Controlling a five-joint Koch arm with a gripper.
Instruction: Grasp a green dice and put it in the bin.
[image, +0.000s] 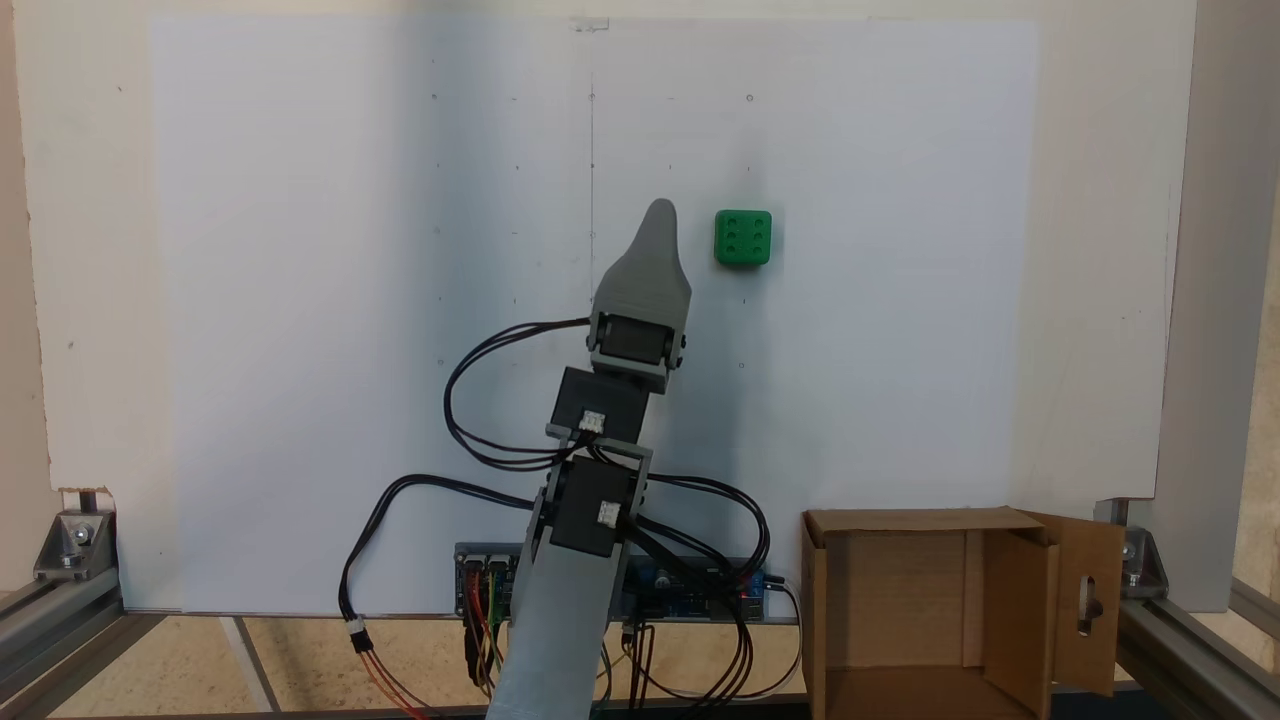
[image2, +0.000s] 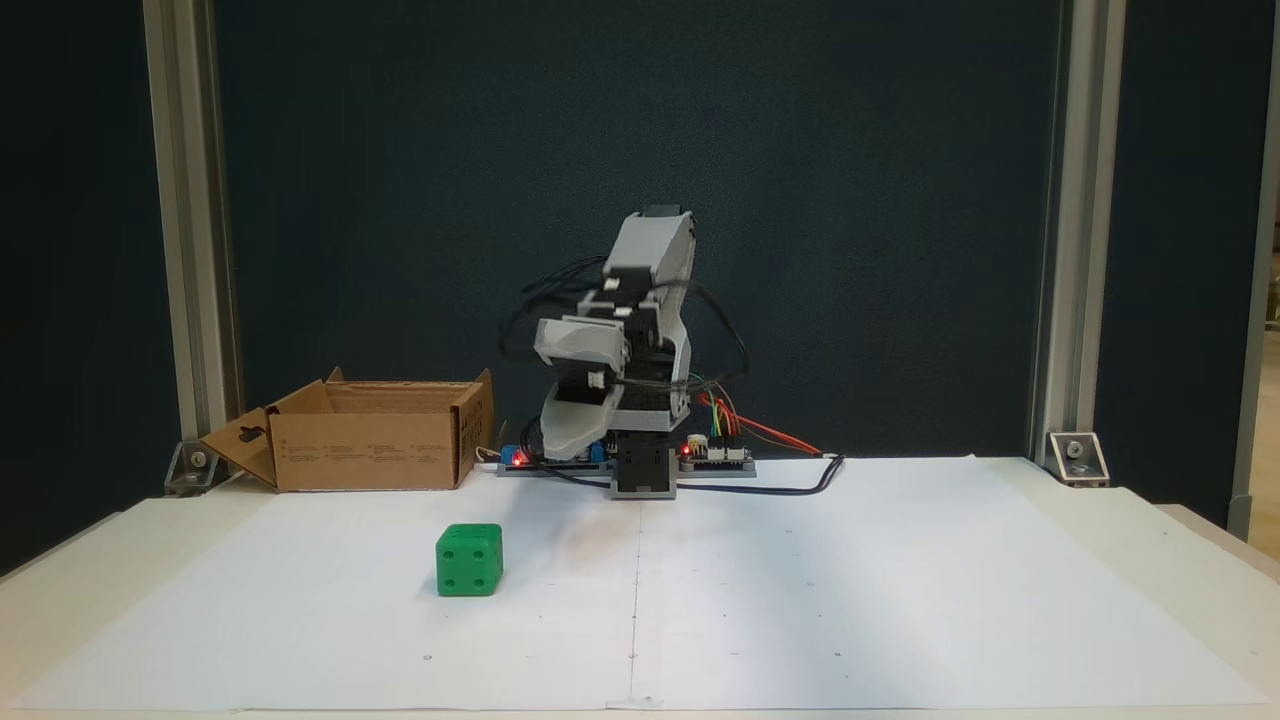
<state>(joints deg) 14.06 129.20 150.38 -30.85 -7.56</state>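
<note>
The green dice (image: 743, 238) (image2: 469, 560) lies alone on the white sheet, six pips up in the view from above. My gripper (image: 660, 212) (image2: 565, 440) hangs above the sheet with its grey pointed jaw ending just left of the dice in that view, apart from it. Its jaws lie one over the other, so the gap between them is hidden, and nothing shows in its hold. The bin (image: 815, 600) (image2: 365, 450), a brown cardboard box with open flaps, stands beside the arm's base; its inside looks bare.
Circuit boards (image2: 715, 455) and looping black cables (image: 470, 400) surround the arm's base (image2: 642, 470). Aluminium frame posts (image2: 185, 230) stand at the table's corners. White paper (image: 300, 300) covers most of the table.
</note>
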